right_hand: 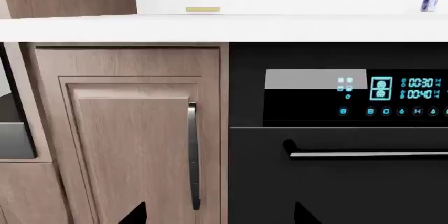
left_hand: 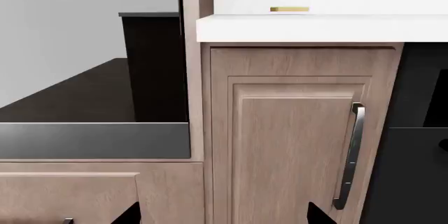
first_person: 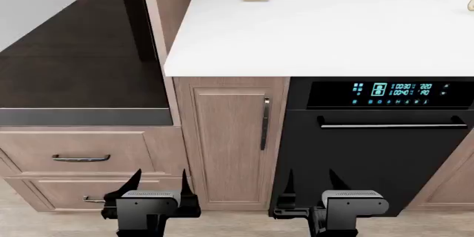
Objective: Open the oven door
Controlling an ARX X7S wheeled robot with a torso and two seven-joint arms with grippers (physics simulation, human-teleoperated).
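- Upright to the right of the cabinet door [first_person: 226, 137], the oven door [first_person: 74, 76] is shut.
- Glowing blue display [first_person: 392, 90] reads roughly "00:30", "00:40".
- Left gripper [first_person: 157, 190] and right gripper [first_person: 311, 184] both spread wide, empty.

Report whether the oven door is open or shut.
Shut. The oven door stands upright, its bar handle facing the robot.

the oven door [first_person: 74, 65] stands shut, black.
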